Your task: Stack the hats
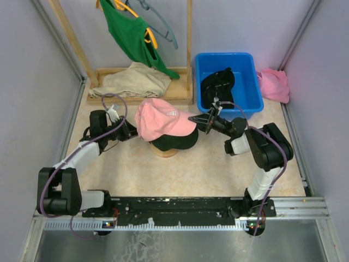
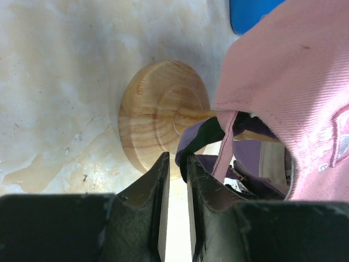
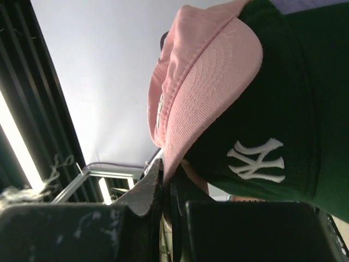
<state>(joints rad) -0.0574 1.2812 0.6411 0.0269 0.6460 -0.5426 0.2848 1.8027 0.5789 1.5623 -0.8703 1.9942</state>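
Observation:
A pink cap (image 1: pixel 162 119) lies on top of a black cap (image 1: pixel 175 142) on a wooden stand (image 1: pixel 163 152) at the table's middle. In the left wrist view the black cap (image 2: pixel 252 154) shows under the pink cap (image 2: pixel 294 71), above the stand's round base (image 2: pixel 155 117). My right gripper (image 1: pixel 194 119) is shut on the pink cap's brim (image 3: pixel 202 98), next to the black cap with a white logo (image 3: pixel 256 159). My left gripper (image 1: pixel 132 131) is at the caps' back edge, its jaws a little apart with nothing between them (image 2: pixel 177 183). A second black cap (image 1: pixel 217 83) lies in the blue bin (image 1: pixel 246 82).
A bright pink cloth (image 1: pixel 274 84) lies right of the bin. A green shirt (image 1: pixel 133 35) hangs on a wooden rack, with a beige cloth (image 1: pixel 131 82) on its base at the back left. Walls close in both sides.

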